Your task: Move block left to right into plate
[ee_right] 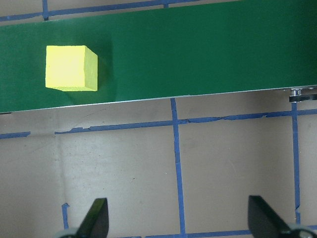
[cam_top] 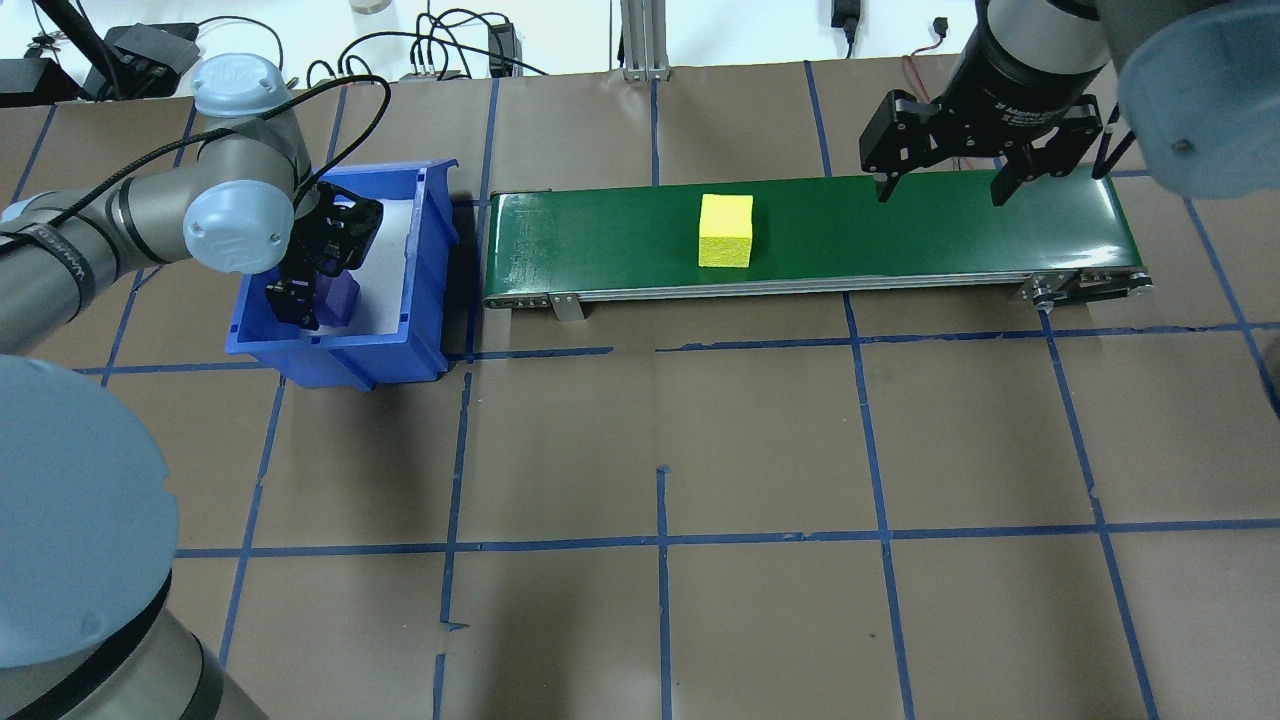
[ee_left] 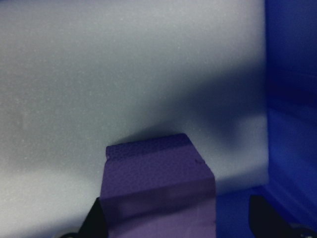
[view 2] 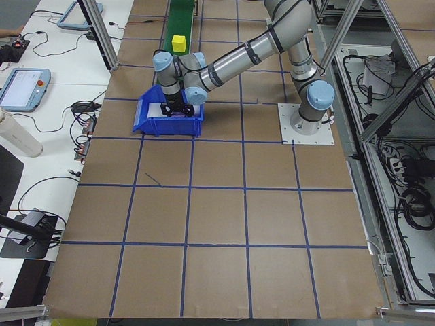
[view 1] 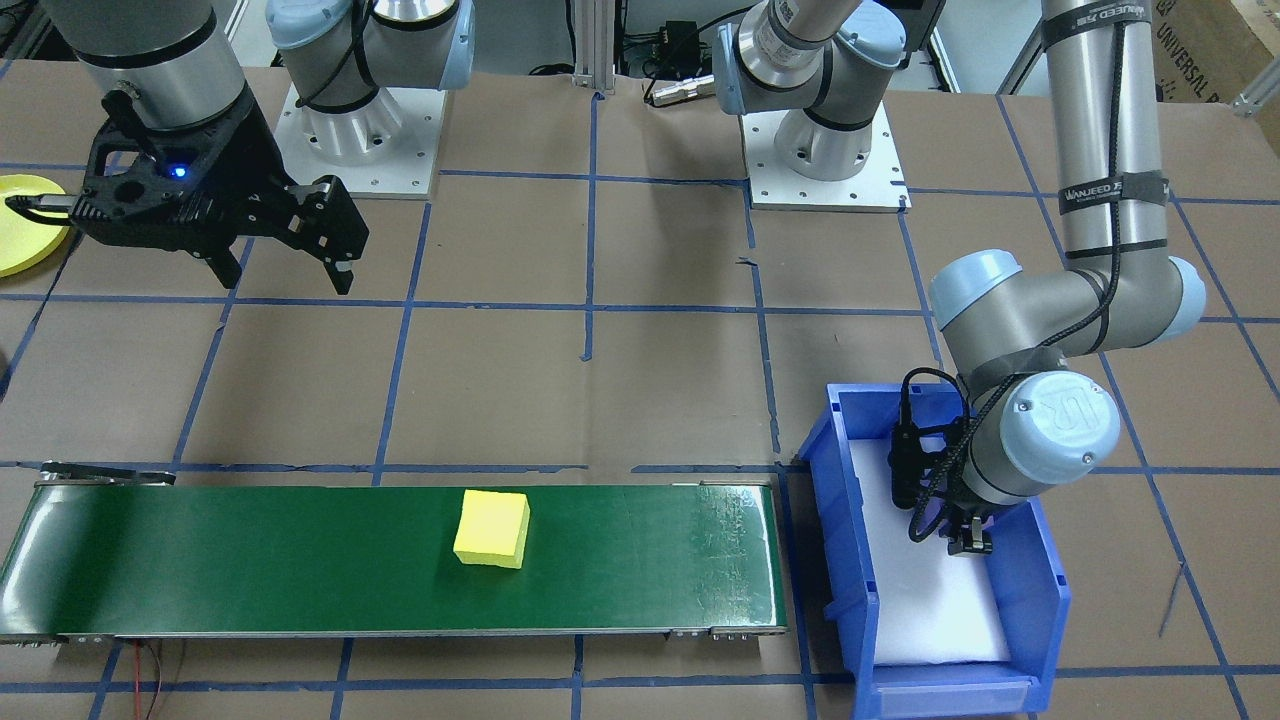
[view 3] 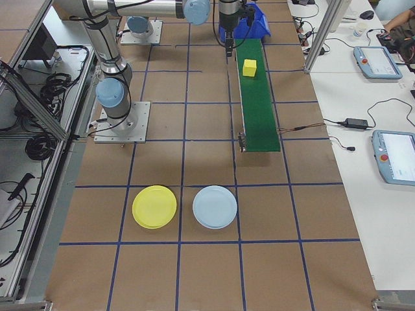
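Front-facing view: the yellow block is seen lying mid-length on the green conveyor belt, apart from both arms. The right gripper is held high with its jaws spread wide and nothing between them, near the yellow plate that is cut by the frame edge.

Overhead view: the left gripper is lowered inside the blue bin at a purple block; open belt is left on both sides of the yellow block.

Right side view: the yellow plate is shown beside a pale blue plate, well apart from the belt end, with bare table around for an approach.

Left wrist view: the purple block is framed between the fingers, not yet gripped, close to the bin wall, so little side room is judged to remain.

Right wrist view: wide-open fingers are confirmed, with the belt edge ahead.
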`<action>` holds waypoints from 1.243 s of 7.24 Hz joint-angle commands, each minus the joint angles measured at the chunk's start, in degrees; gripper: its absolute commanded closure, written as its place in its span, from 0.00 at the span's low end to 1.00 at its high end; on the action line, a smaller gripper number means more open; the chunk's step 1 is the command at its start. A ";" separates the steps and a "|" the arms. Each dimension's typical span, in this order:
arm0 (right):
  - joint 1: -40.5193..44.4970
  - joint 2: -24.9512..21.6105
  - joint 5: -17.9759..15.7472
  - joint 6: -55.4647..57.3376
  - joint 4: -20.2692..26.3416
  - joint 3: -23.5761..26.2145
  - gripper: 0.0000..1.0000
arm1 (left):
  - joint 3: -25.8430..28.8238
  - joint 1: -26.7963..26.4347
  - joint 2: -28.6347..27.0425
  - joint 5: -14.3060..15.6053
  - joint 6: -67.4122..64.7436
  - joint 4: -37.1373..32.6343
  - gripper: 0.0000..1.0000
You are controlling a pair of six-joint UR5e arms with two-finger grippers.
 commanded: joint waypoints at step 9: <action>-0.09 0.09 -0.16 0.00 0.00 0.00 0.00 | 15.35 -19.65 -2.09 -3.44 -22.63 -5.37 0.60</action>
